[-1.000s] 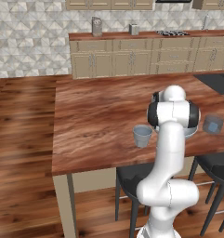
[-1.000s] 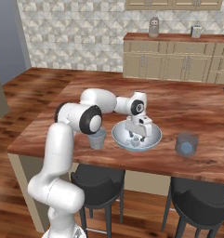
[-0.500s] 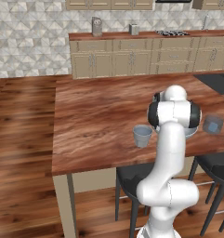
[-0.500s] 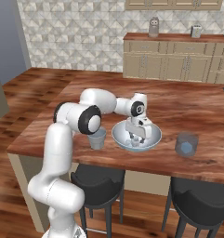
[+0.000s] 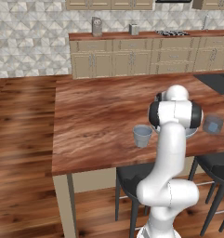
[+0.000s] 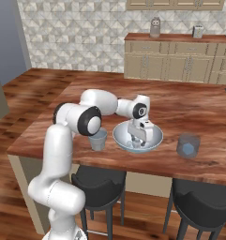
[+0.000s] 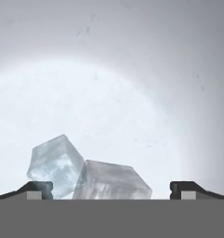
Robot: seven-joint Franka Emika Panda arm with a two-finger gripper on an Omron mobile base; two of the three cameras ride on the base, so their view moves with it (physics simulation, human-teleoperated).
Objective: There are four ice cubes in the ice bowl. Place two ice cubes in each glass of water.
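As the gripper [image 7: 111, 188] sinks lower into the ice bowl [image 6: 154, 136], its spread fingers now straddle two ice cubes [image 7: 88, 174], so a pick looks imminent

The arm is bent forward at the elbow, and the gripper [image 6: 137, 142] is pointed straight down into the ice bowl [image 6: 154, 138], jaws spread wide, nothing clasped.
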